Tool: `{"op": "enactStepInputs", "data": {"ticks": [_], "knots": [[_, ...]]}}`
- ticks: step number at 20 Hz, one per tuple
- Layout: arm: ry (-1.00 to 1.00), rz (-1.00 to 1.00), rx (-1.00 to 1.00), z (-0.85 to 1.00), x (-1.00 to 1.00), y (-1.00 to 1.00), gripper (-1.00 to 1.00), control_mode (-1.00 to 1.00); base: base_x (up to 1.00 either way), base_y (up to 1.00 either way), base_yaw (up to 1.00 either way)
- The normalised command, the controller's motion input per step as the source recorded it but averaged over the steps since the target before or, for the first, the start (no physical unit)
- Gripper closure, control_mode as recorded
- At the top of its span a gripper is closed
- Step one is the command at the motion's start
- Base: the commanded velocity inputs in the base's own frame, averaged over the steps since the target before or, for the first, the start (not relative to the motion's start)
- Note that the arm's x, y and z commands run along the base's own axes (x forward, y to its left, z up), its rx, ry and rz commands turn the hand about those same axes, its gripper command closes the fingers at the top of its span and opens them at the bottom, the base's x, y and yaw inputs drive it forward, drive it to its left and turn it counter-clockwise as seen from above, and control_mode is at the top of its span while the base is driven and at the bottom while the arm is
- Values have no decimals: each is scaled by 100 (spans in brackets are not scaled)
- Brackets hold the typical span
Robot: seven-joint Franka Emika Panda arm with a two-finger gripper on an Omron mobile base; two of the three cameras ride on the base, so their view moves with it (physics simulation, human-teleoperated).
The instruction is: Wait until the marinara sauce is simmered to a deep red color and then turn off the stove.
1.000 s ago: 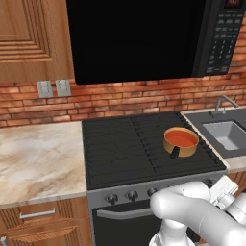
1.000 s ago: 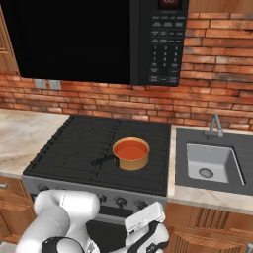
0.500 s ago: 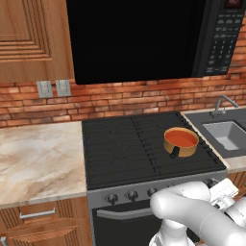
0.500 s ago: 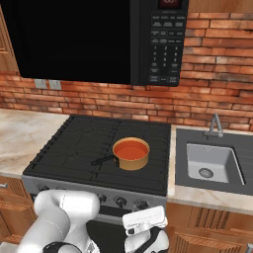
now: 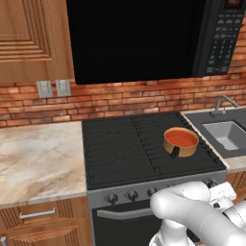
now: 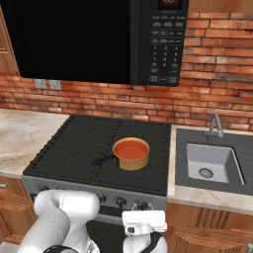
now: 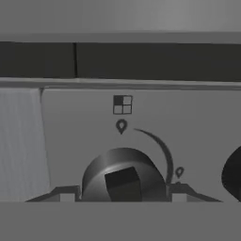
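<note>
The marinara sauce (image 5: 181,138) (image 6: 131,148) is a smooth orange-red disc in a small copper saucepan (image 5: 184,148) on the right side of the stove (image 5: 125,153) (image 6: 74,143). The pan's dark handle points toward the front. In the hand view my gripper (image 7: 123,194) faces the steel front panel. Its two fingertips sit on either side of a round dark stove knob (image 7: 123,175), open around it. Dial marks curve above and to the right of the knob. In both base views my arm reaches down in front of the panel's right end.
A steel sink (image 6: 212,163) with a faucet lies right of the stove, and a marble counter (image 5: 38,158) lies to its left. A black microwave (image 6: 168,44) hangs above. More knobs (image 5: 112,197) line the front panel, and another dark knob (image 7: 233,176) shows at the right edge.
</note>
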Motion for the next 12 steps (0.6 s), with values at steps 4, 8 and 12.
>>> {"op": "enactStepInputs", "data": {"ticks": [4, 8, 12], "knots": [[3, -6, 27, 4, 0, -9, 100, -100, 0, 0, 0], [5, -6, 27, 9, 0, -5, 100, -100, 0, 0, 0], [6, -6, 25, 4, 0, -3, 100, -100, 0, 0, 0]]}}
